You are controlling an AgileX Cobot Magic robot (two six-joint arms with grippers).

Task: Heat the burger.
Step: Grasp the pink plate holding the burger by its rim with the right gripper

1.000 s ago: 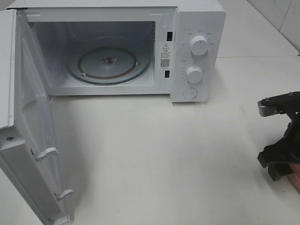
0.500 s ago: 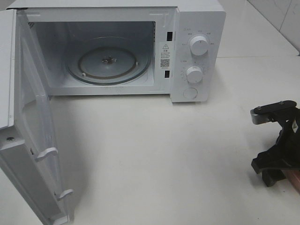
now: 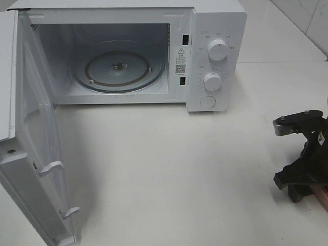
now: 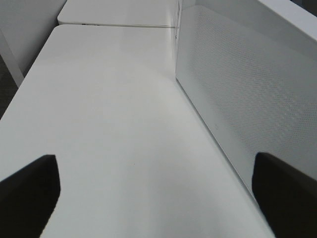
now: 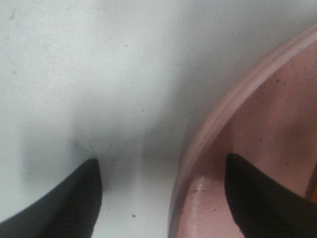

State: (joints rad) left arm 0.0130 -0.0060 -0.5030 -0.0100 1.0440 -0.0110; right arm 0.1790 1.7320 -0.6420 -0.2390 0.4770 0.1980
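my right fingers (image 5: 64,208) sit open astride the plate (image 5: 257,99) rim, ready to carry it; left fingers (image 4: 29,193) open, idle by the door (image 3: 36,128).

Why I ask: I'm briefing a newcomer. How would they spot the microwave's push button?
Find the white microwave with its door standing open. On its right-hand panel, under the upper knob and lower knob, sits the button: round and flat, with no grip ridge.

Only a thin orange-brown sliver of the burger (image 5: 314,181) shows, cut off by the frame. It sits over the inside of the pink plate (image 5: 277,119) by the desk's right edge. Its pose cannot be told.
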